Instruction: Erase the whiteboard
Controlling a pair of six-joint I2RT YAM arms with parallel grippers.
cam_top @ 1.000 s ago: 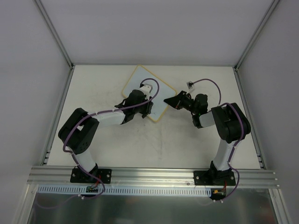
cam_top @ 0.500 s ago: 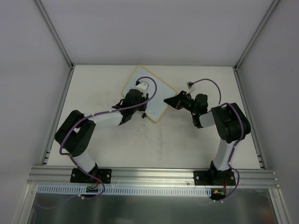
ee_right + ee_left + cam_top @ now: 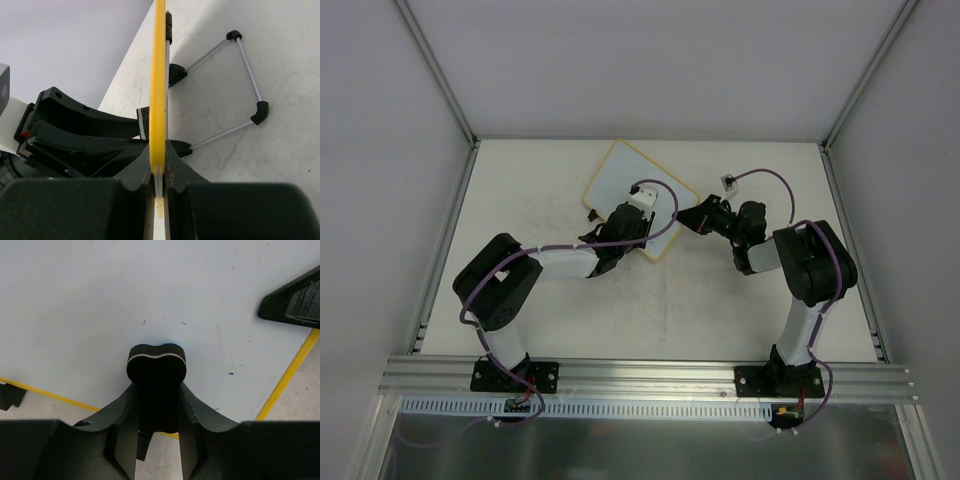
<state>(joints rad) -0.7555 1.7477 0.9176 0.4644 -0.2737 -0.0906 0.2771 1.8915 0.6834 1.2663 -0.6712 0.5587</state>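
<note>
The whiteboard (image 3: 620,180) lies skewed at the table's back middle, white with a thin yellow frame. In the left wrist view the whiteboard (image 3: 125,295) fills the picture, nearly clean, with tiny blue specks (image 3: 230,373). My left gripper (image 3: 625,224) is over the board's near corner, shut on a black bone-shaped eraser (image 3: 156,362) that presses on the board. My left gripper (image 3: 156,395) clamps the eraser's waist. My right gripper (image 3: 690,214) is shut on the board's right edge. In the right wrist view my right gripper (image 3: 159,157) pinches the yellow frame (image 3: 158,65) edge-on.
A wire stand (image 3: 245,75) with black clips folds out from the board's underside onto the table. A small white camera with a purple cable (image 3: 728,181) sits on my right wrist. Enclosure walls ring the table (image 3: 520,190), and an aluminium rail (image 3: 650,375) runs along the near edge.
My left gripper swept the eraser left and up across the board, then back right and down toward the board's near corner. The right gripper kept its hold on the edge without moving.
</note>
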